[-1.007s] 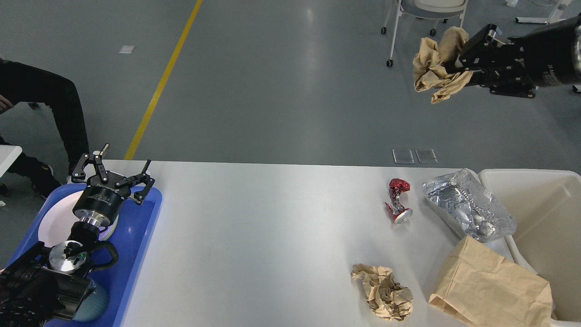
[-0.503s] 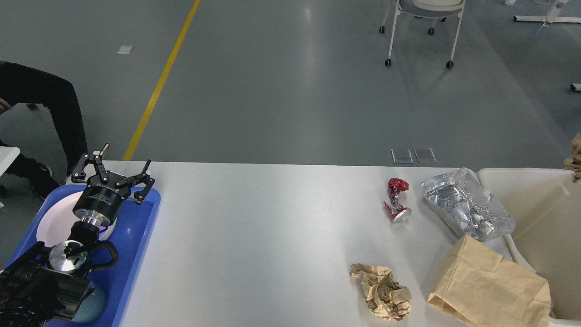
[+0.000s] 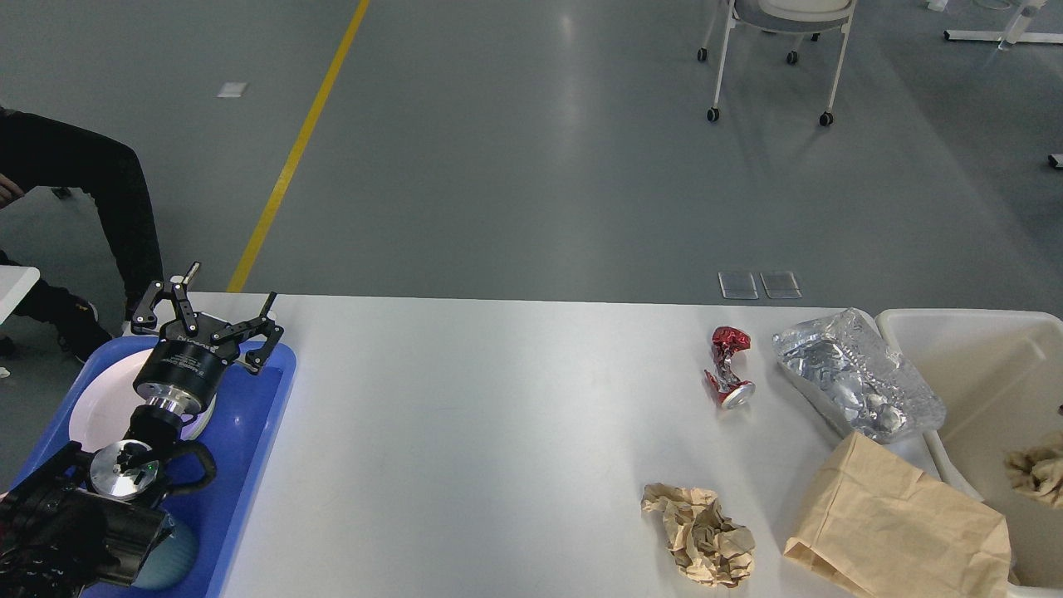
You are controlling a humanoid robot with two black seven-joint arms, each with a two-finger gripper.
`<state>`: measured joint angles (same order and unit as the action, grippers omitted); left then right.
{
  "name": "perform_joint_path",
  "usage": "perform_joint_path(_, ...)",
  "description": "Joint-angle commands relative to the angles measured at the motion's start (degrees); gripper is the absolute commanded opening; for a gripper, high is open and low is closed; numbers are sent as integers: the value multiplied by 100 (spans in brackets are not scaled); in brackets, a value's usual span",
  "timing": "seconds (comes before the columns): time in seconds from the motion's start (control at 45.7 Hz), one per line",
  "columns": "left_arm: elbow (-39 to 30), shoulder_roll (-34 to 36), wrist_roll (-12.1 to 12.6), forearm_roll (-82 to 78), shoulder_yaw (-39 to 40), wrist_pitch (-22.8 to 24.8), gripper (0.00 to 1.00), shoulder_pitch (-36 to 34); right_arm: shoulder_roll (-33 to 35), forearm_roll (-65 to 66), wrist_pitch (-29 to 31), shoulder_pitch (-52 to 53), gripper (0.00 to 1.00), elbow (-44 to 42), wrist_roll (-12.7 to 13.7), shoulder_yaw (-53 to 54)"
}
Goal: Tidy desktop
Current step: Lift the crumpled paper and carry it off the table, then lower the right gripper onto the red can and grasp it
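Observation:
The white desktop (image 3: 482, 448) fills the lower half of the head view. On its right part lie a crushed red can (image 3: 727, 366), a crumpled silver foil bag (image 3: 855, 384), a crumpled brown paper ball (image 3: 699, 534) and a brown paper bag (image 3: 901, 522). Another crumpled brown paper (image 3: 1036, 475) is dropping into the cream bin (image 3: 963, 328) at the right edge. My left gripper (image 3: 206, 309) hovers open over the blue tray (image 3: 257, 415) at the left, with nothing between its fingers. My right gripper is out of view.
A white plate (image 3: 98, 407) and a grey-blue rounded object (image 3: 176, 555) sit on the blue tray under my left arm. A seated person's legs (image 3: 100, 199) are beyond the left corner. A wheeled chair (image 3: 781, 50) stands on the grey floor behind.
My right arm, which held the crumpled brown paper high at the upper right, has left the view. That paper is now dropping into the cream bin. The left arm has not moved.

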<state>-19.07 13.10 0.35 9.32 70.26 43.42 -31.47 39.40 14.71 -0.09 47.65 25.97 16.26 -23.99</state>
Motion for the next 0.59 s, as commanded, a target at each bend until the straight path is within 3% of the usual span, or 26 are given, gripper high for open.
perform_joint_path(0.0, 0, -1, 0, 0, -3, 0, 96, 0, -196, -47, 18, 332, 100, 39, 0, -88)
perform_joint_path(0.175, 0, -1, 0, 0, 5, 0, 96, 0, -354, -363, 44, 1316, 100, 224, -18, -1098)
perform_joint_path(0.284, 0, -1, 0, 0, -4, 0, 96, 0, -451, -749, 298, 2326, 100, 811, -18, -1985)
perform_joint_path(0.416, 0, -1, 0, 0, 5, 0, 96, 0, -758, -1189, 983, 3741, 100, 1787, -18, -3093)
perform_joint_path(0.569, 0, -1, 0, 0, 5, 0, 96, 0, -1197, -1269, 2081, 4972, 100, 2587, -18, -3551)
